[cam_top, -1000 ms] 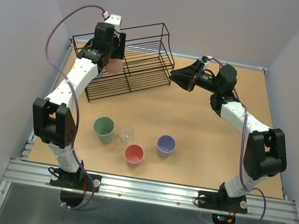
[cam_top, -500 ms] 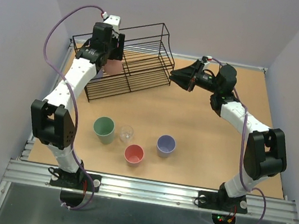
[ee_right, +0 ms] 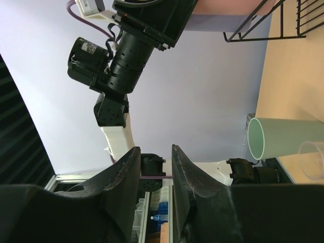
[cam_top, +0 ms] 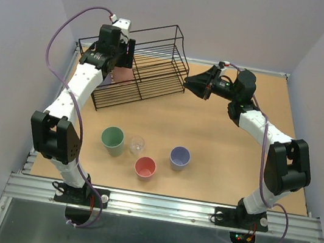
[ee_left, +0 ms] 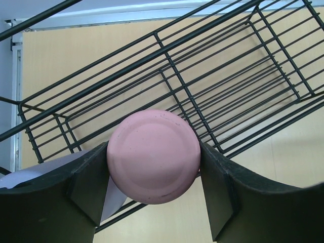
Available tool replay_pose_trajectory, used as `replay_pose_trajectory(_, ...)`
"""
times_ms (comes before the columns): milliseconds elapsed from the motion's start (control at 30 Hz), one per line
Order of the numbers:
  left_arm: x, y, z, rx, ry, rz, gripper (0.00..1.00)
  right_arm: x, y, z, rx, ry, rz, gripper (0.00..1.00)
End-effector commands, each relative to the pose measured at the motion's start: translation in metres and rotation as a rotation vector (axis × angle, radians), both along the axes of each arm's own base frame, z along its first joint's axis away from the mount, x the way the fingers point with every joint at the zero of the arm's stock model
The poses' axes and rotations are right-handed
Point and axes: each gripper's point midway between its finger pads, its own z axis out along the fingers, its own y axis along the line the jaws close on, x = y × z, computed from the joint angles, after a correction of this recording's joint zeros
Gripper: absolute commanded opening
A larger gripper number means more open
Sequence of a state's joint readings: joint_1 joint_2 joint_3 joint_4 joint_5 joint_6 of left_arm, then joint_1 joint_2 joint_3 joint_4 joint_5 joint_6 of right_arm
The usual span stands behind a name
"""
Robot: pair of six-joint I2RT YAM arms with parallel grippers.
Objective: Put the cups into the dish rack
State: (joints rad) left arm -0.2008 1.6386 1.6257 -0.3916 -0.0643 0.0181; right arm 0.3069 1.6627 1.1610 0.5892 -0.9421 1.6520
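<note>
The black wire dish rack (cam_top: 158, 65) stands at the back left. My left gripper (cam_top: 122, 60) is over its left end, with a salmon-pink cup (cam_top: 124, 73) between its fingers. In the left wrist view the cup's base (ee_left: 153, 156) sits between both fingers, over the rack bars (ee_left: 228, 76). A lavender cup (ee_left: 30, 176) lies in the rack beside it. On the table stand a green cup (cam_top: 112, 138), a small clear cup (cam_top: 137, 145), a pink cup (cam_top: 145, 167) and a lavender cup (cam_top: 180, 157). My right gripper (cam_top: 188, 82) hovers at the rack's right end, empty, its jaws a narrow slit apart.
The right wrist view looks sideways past its fingers (ee_right: 155, 148) at the left arm (ee_right: 131, 50), the green cup (ee_right: 283, 137) and the clear cup (ee_right: 313, 161). Purple walls enclose the table on three sides. The arm bases sit at the near edge.
My left wrist has shifted slightly left over the rack, the pink cup still between its fingers. The right arm and the cups on the table have not moved.
</note>
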Motion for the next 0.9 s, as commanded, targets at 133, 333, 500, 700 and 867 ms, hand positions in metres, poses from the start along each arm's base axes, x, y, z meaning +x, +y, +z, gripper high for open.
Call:
replay_pose_trajectory(133, -0.013, 0.009, 0.039, -0.001, -0.076, 0.03, 0.96, -0.009, -0.003, 0.018, 0.007, -0.076, 0.012, 0.36)
replay_pose_trajectory(333, -0.012, 0.013, 0.061, -0.009, -0.133, 0.054, 0.99, -0.01, -0.003, 0.018, 0.004, -0.081, 0.011, 0.36)
replay_pose_trajectory(500, -0.011, 0.013, 0.084, -0.022, -0.181, 0.057, 0.99, -0.01, -0.003, 0.019, 0.0, -0.083, 0.009, 0.36)
replay_pose_trajectory(700, -0.019, 0.019, 0.138, -0.073, -0.292, 0.11, 0.98, -0.01, 0.0, 0.02, -0.048, -0.125, 0.025, 0.37)
replay_pose_trajectory(867, -0.043, 0.009, 0.174, -0.211, -0.361, 0.099, 0.98, -0.001, 0.023, 0.03, -0.327, -0.346, 0.057, 0.43)
